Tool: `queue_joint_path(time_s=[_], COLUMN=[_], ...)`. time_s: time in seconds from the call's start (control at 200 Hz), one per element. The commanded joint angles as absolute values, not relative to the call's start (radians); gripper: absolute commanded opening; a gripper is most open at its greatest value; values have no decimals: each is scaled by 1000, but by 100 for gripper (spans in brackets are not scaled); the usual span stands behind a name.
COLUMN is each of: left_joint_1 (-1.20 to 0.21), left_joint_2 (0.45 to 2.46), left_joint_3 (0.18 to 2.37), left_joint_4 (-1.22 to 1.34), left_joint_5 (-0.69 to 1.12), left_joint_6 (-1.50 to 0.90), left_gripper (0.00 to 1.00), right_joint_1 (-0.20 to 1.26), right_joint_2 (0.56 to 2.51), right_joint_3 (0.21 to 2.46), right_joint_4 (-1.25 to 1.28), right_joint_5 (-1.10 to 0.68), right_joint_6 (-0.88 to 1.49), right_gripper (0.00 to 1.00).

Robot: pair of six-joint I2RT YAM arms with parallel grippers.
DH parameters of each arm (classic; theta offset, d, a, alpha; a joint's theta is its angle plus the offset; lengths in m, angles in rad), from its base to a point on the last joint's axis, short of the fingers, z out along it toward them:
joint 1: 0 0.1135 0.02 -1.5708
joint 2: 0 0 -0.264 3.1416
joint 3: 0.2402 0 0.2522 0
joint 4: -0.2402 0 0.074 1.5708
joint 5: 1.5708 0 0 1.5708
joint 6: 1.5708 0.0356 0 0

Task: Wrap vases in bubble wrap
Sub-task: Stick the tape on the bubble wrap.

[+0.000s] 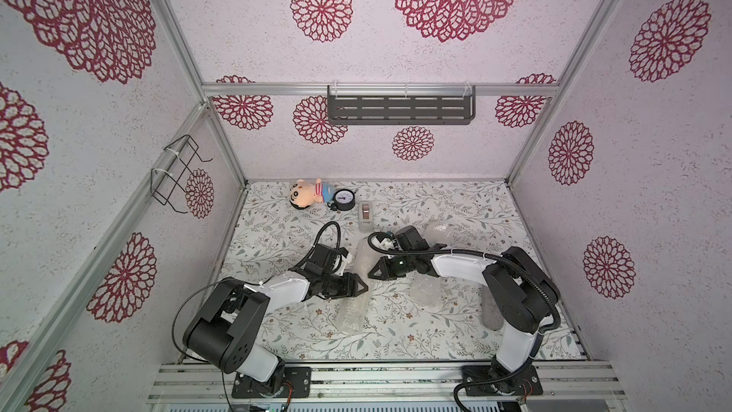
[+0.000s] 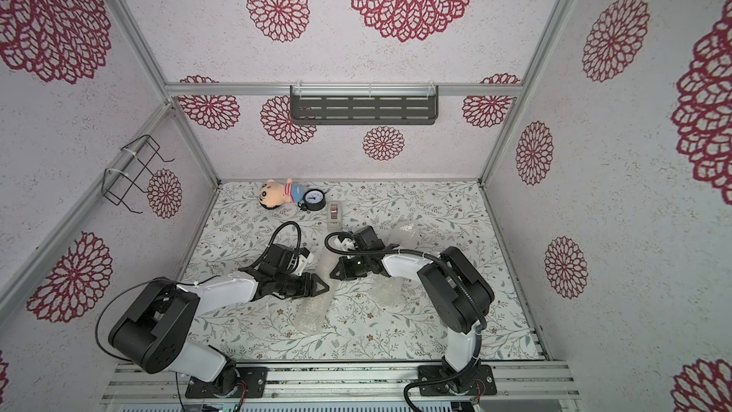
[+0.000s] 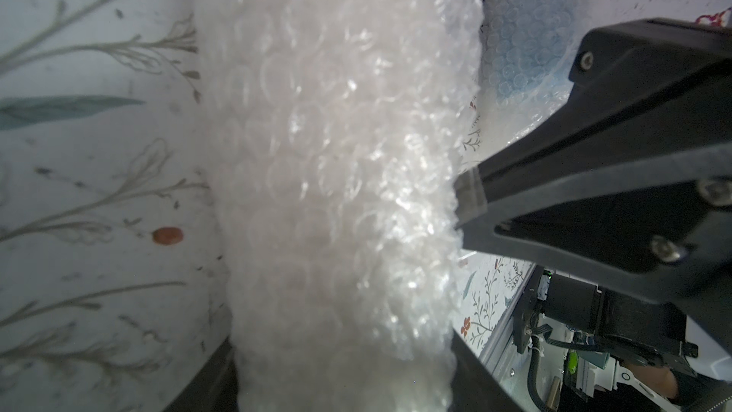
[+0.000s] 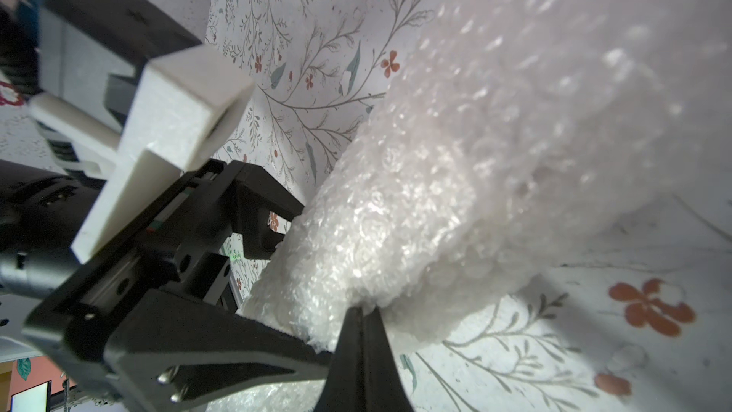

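Two grippers meet at mid-frame in both top views, over the floral table (image 1: 455, 334). Left gripper (image 1: 362, 288): fingers spread to either side of the bubble-wrap roll (image 3: 336, 192), touching both flanks and clasping it. Right gripper (image 4: 360, 317): fingers pressed together, pinching the roll's outer edge just beside the left one. The roll lies flat, running from centre toward lower centre of the top views; I cannot tell what is inside it. Light blue vase (image 3: 523, 41) shows dimly through more wrap, upper right of the left wrist view. Second wrapped bundle (image 1: 439, 231) sits right of centre, just above the right arm; it runs on under that arm and shows again below it. Tape dispenser (image 1: 365, 214), gauge (image 1: 344, 200) and plush doll (image 1: 311, 192) sit above centre, well apart from the roll.
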State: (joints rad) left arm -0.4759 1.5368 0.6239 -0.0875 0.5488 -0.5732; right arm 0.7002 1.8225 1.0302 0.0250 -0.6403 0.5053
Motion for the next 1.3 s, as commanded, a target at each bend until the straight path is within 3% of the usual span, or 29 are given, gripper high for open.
queue_joint_path(time_s=[0.0,0.36,0.555,0.936,1.296], left_joint_1=[-493,-485,-455,-426,-423], left_joint_2=[1556,1537,1508,1539,1600], left_joint_3=[635,687,684,728,730], left_joint_4=[-129,-122,-85,-32,-8], left_joint_5=[564,573,588,542,488], left_joint_6=[-528,-527,-557,-627,-663], left_gripper=[55,78,84,84,72], right_joint_1=[710,712,712,715,715], right_joint_2=[1859,1861,1855,1856,1858], right_joint_3=[1055,1064,1065,1067,1074], right_joint_4=[29,15,14,14,9], right_joint_5=[-617,-616,-615,-614,-614], right_joint_6=[489,488,489,491,487], right_gripper=[0,0,0,0,0])
